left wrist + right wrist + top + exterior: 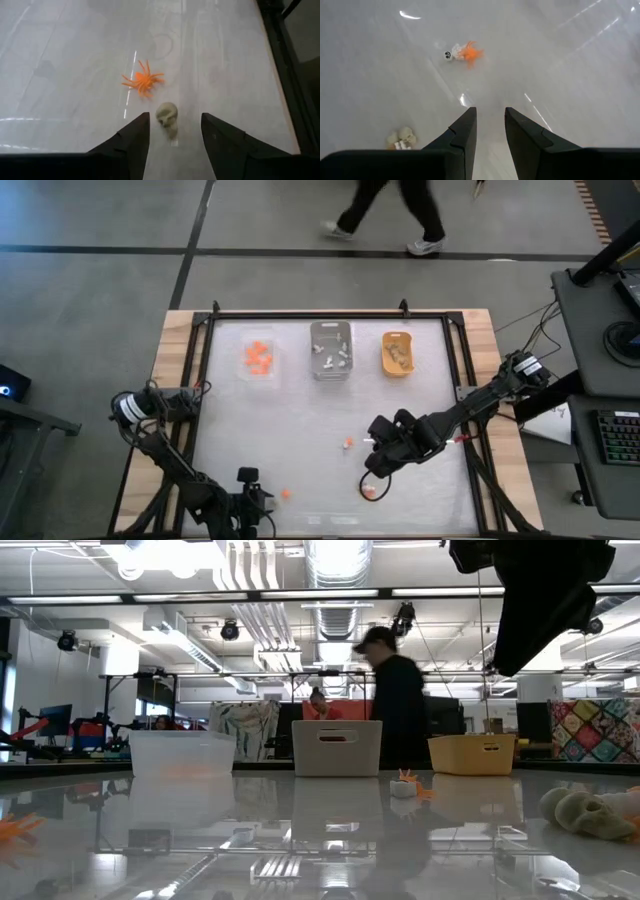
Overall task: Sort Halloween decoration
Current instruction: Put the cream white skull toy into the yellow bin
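Halloween decorations lie scattered on the table's near half. A pale skull (167, 117) rests on the table between the fingertips of my open left gripper (175, 115), untouched. An orange spider (144, 82) lies just beyond it. My left gripper (262, 498) is at the near edge, left of centre. My right gripper (490, 112) hangs above the table right of centre (373, 468), fingers a little apart with nothing between them. Beyond it lies a white-and-orange trinket (462, 51). A tan skull cluster (402, 139) lies to one side.
Three small trays stand in a row at the far side: a clear one (258, 358) with orange pieces, a grey one (330, 350) with pale pieces, an orange-yellow one (397, 353) with tan pieces. A person walks past beyond the table's far edge (385, 210).
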{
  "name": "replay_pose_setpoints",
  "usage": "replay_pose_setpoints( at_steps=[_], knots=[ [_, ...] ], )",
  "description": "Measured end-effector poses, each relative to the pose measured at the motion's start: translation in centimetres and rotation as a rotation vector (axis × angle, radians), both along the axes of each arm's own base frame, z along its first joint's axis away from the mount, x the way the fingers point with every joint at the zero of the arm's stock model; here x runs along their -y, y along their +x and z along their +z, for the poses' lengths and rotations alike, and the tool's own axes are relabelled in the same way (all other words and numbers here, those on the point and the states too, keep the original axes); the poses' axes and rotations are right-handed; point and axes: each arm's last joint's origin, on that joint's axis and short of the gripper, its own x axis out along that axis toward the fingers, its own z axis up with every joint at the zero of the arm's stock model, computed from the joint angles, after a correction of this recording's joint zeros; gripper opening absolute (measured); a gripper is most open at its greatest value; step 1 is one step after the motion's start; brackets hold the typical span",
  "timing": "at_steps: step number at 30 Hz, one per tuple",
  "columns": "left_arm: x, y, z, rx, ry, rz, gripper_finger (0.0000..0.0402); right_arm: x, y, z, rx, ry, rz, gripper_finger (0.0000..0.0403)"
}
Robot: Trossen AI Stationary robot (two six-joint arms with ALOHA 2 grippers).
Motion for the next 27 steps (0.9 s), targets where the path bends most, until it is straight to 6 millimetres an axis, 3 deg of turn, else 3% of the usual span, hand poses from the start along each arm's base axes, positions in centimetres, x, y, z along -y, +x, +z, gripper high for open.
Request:
replay_pose_setpoints(
  at_steps=[6,20,27],
  knots=[
    [0.0,0.0,-0.6,-0.005,-0.004,0.027,0.0137,0.0,0.0,0.0,0.002,-0.003,0.005,0.0091],
    [-0.1,-0.1,-0.6,-0.019,-0.021,0.046,0.0013,0.0,0.1,0.1,0.020,-0.021,-0.002,0.0090],
    [-0.2,-0.2,0.8,-0.003,-0.024,0.023,0.0002,-0.5,0.4,0.3,0.097,-0.080,0.042,0.0092]
  ],
)
